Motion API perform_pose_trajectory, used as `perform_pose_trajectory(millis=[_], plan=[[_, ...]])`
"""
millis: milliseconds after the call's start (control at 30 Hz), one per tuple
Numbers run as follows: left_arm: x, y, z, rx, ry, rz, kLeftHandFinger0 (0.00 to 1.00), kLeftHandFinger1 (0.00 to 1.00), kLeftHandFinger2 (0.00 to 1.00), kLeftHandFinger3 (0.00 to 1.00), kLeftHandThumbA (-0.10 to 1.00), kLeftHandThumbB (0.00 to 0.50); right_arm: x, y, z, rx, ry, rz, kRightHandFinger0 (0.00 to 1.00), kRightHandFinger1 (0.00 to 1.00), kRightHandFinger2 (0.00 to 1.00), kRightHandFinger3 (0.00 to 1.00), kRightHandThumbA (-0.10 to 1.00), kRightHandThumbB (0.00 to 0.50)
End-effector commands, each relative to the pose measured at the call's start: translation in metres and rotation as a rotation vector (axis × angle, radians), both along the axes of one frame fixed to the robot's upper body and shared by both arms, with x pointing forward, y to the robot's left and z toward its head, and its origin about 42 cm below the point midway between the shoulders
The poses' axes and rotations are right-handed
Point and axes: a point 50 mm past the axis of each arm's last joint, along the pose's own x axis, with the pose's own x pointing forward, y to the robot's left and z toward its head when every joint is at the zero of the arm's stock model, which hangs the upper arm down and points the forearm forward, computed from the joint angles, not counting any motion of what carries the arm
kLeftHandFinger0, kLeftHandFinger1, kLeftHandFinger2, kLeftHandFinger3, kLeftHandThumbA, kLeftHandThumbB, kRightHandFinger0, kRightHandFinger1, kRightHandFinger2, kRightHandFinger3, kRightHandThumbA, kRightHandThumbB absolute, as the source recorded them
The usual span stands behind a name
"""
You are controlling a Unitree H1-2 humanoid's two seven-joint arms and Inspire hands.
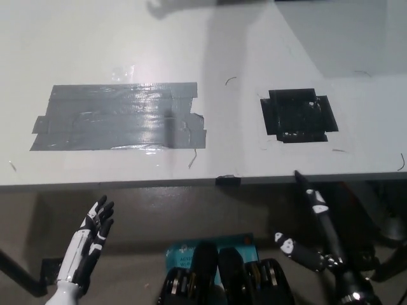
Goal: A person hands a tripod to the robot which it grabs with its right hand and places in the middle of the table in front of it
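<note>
Head view: the black right robot hand [325, 253] hangs below the near edge of the desk [210, 44] at lower right, fingers spread, holding nothing. The white left robot hand [92, 238] rests at lower left, fingers apart, also empty. Where the tripod is cannot be told.

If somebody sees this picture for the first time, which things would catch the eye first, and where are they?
The large patch of grey tape on the left part of the white table stands out first, with the smaller black tape patch to its right. Below the table's near edge, the white left hand and the black right hand both show fingers apart, holding nothing.
</note>
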Motion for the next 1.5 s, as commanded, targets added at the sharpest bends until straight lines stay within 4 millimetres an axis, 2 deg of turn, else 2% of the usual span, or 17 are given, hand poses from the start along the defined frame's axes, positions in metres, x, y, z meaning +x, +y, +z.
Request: perform_pose_trajectory(millis=[0,67,200,267,300,367,533,600,667,900,1033,1067,1233,1400,1467], plan=[[-0.003,0.003,0.004,0.002,-0.042,-0.019,1.0,1.0,1.0,1.0,0.85,0.245,-0.013,-0.006,0.042,-0.018,-0.26,-0.096,1.0,1.0,1.0,1.0,0.7,0.247],[-0.002,0.002,0.003,0.002,-0.046,-0.024,1.0,1.0,1.0,1.0,0.85,0.248,-0.021,-0.014,0.071,-0.11,-0.384,-0.123,1.0,1.0,1.0,1.0,0.73,0.282],[-0.005,0.003,0.002,0.007,-0.045,-0.016,1.0,1.0,1.0,1.0,0.85,0.249,-0.027,-0.018,0.106,-0.154,-0.488,-0.118,1.0,1.0,1.0,1.0,0.71,0.336],[-0.007,0.003,0.0,0.009,-0.042,-0.015,1.0,1.0,1.0,1.0,0.84,0.248,-0.03,-0.017,0.122,-0.192,-0.525,-0.13,1.0,1.0,1.0,1.0,0.74,0.361],[-0.007,0.003,0.0,0.011,-0.042,-0.015,1.0,1.0,1.0,1.0,0.84,0.248,-0.03,-0.016,0.128,-0.198,-0.543,-0.136,1.0,1.0,1.0,1.0,0.74,0.36],[-0.007,0.003,-0.001,0.01,-0.042,-0.019,1.0,1.0,1.0,1.0,0.84,0.246,-0.026,-0.012,0.151,-0.275,-0.595,-0.155,1.0,1.0,1.0,1.0,0.82,0.386],[-0.011,0.003,-0.002,0.007,-0.033,-0.014,1.0,1.0,1.0,1.0,0.84,0.265,-0.016,-0.005,0.186,-0.349,-0.597,-0.178,1.0,1.0,1.0,1.0,0.84,0.431],[-0.013,0.002,-0.003,0.007,-0.029,-0.013,1.0,1.0,1.0,1.0,0.84,0.267,-0.012,-0.003,0.193,-0.375,-0.585,-0.186,1.0,1.0,1.0,1.0,0.86,0.438],[-0.016,0.002,-0.004,0.011,-0.028,-0.017,1.0,1.0,1.0,1.0,0.85,0.264,0.002,-0.001,0.202,-0.431,-0.57,-0.211,1.0,1.0,1.0,1.0,0.89,0.44],[-0.015,0.003,-0.004,0.009,-0.022,-0.017,1.0,1.0,1.0,1.0,0.85,0.269,0.042,0.011,0.215,-0.495,-0.522,-0.253,1.0,1.0,1.0,1.0,0.93,0.403],[-0.015,0.0,-0.003,0.015,-0.024,-0.022,1.0,1.0,1.0,1.0,0.85,0.261,0.071,0.021,0.217,-0.534,-0.457,-0.249,1.0,1.0,1.0,1.0,0.9,0.384],[-0.016,0.0,-0.004,0.017,-0.023,-0.025,1.0,1.0,1.0,1.0,0.85,0.262,0.086,0.025,0.216,-0.55,-0.424,-0.252,1.0,1.0,1.0,1.0,0.92,0.389],[-0.013,0.0,-0.003,0.019,-0.028,-0.034,1.0,1.0,1.0,1.0,0.86,0.268,0.13,0.036,0.214,-0.592,-0.361,-0.27,1.0,1.0,1.0,1.0,0.91,0.387],[-0.008,0.0,0.002,0.03,-0.048,-0.037,1.0,1.0,1.0,1.0,0.85,0.262,0.168,0.045,0.219,-0.634,-0.308,-0.278,1.0,1.0,1.0,1.0,0.92,0.391],[-0.006,0.0,0.002,0.019,-0.045,-0.038,1.0,1.0,1.0,1.0,0.85,0.274,0.176,0.047,0.222,-0.646,-0.295,-0.278,1.0,1.0,1.0,1.0,0.94,0.393]])
